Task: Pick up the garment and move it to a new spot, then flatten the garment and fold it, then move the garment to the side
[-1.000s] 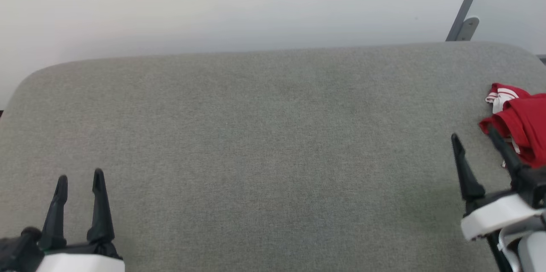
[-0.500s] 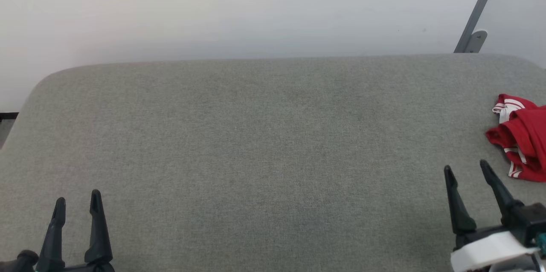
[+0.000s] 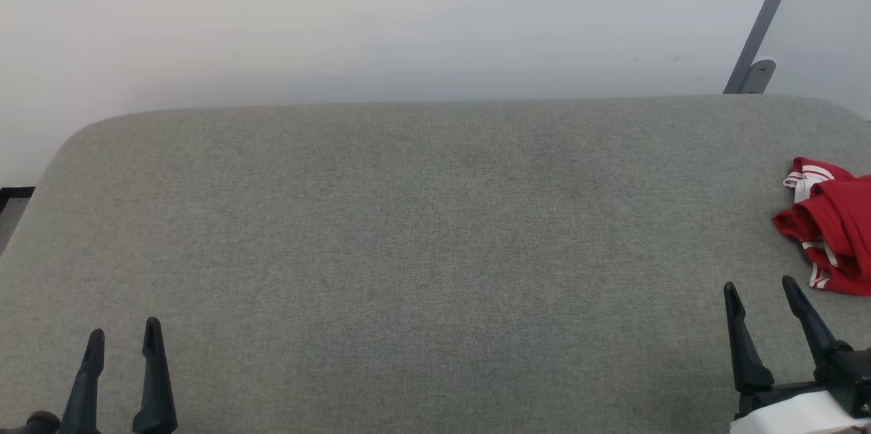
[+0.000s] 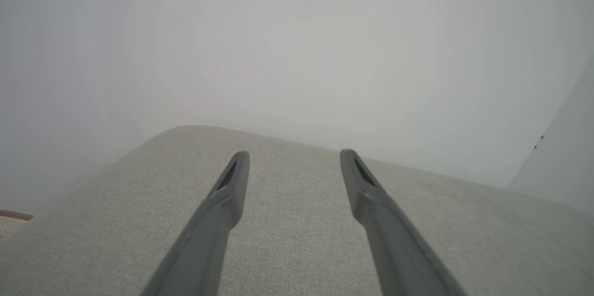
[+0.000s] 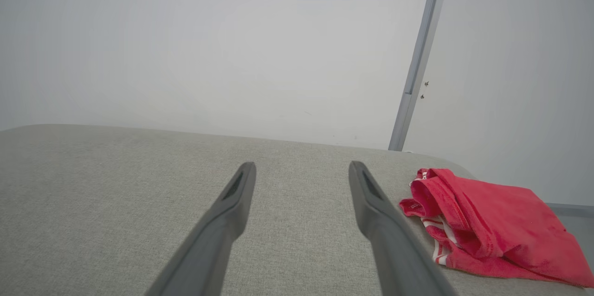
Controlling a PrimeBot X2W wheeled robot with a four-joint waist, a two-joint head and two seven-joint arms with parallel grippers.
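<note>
- Garment (image 3: 833,230) lies loosely folded in a red bundle with red-white striped trim at the far right edge of the desk (image 3: 435,230), partly cut off by the head view's right border
- Folds hide any print on it, can't read one
- Right claw (image 3: 759,282) is at the lower right with its fingers spread and nothing between them; the tips are near the garment's near edge but not touching it
- In the right wrist view the garment (image 5: 492,226) lies flat on the grey fabric, just to the right of the spread fingers
- Left claw (image 3: 124,326) is at the lower left, fingers also spread and empty, over bare fabric and well apart from the garment
- Both claws hang well above the desk
- Desk top is grey woven fabric with rounded far corners
- Pale wall (image 3: 408,12) behind the desk
- Slanted grey metal bar (image 3: 765,12) with a small bracket at its foot stands behind the far right corner
</note>
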